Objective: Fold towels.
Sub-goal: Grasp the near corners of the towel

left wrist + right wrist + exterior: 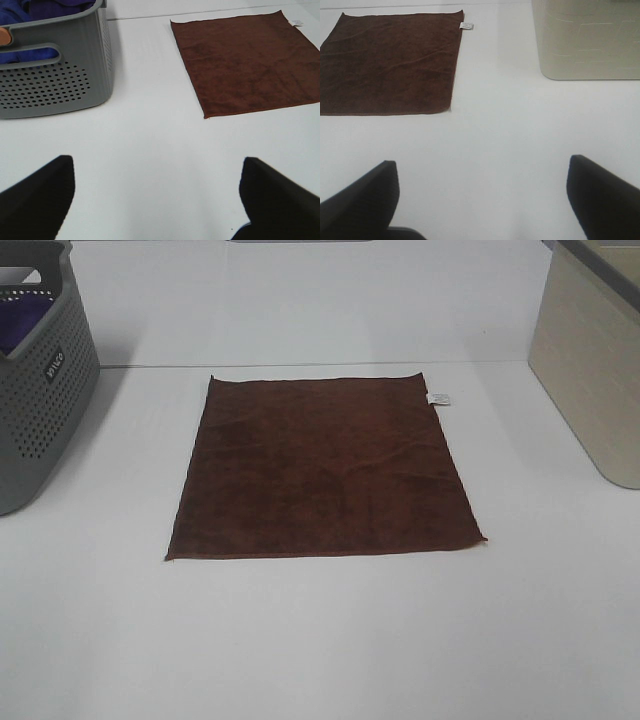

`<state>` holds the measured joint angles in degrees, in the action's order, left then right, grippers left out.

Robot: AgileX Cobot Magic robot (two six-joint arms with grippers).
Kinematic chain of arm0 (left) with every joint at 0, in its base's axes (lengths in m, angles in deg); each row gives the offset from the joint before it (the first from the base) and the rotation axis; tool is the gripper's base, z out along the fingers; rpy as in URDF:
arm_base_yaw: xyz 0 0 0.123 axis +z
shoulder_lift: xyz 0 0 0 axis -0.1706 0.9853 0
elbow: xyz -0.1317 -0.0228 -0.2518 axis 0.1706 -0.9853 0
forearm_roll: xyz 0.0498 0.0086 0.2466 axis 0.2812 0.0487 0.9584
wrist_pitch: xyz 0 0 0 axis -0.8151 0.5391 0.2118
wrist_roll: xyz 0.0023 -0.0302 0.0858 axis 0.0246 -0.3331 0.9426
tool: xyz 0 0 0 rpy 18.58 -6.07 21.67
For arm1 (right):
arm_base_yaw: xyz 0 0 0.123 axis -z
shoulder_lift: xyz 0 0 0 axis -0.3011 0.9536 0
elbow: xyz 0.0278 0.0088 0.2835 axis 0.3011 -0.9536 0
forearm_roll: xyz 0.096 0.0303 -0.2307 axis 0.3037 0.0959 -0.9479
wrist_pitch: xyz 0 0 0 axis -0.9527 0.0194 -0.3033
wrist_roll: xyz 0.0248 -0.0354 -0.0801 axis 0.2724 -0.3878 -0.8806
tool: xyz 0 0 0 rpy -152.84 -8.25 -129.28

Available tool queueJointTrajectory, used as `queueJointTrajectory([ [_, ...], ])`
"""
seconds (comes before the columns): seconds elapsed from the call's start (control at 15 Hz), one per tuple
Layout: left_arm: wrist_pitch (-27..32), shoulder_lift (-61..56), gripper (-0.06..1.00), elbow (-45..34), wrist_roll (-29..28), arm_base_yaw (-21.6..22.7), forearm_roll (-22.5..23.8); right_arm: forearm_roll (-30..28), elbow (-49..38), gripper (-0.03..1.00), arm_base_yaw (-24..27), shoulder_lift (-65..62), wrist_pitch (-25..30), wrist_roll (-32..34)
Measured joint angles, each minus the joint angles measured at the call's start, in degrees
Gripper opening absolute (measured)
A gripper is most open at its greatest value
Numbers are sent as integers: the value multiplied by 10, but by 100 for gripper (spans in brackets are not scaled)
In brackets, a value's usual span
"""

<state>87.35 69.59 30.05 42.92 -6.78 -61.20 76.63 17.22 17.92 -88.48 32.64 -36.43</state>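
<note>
A: Towel position?
B: Dark reddish-brown square soft cloth towel (325,468) lies flat and unfolded on the white bench (320,640), well ahead of both hands. Small white tag (438,398) at its edge.
A: Hands?
B: Left hand (155,167) and right hand (481,165) are spread wide, empty, well above the bench. Grey perforated plastic basket (40,390) is left of the towel, smooth beige bin (590,360) right.

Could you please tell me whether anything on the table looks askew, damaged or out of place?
Nothing stands out. The towel lies flat and unfolded on the table, with only a faint crease and its white tag poking out at one edge.
</note>
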Motion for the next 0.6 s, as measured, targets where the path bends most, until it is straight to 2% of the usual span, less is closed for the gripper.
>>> queueJointTrajectory([
  [0.6,-2,0,85,0,-4,0,-5,5,1,85,0,3,-3,0],
])
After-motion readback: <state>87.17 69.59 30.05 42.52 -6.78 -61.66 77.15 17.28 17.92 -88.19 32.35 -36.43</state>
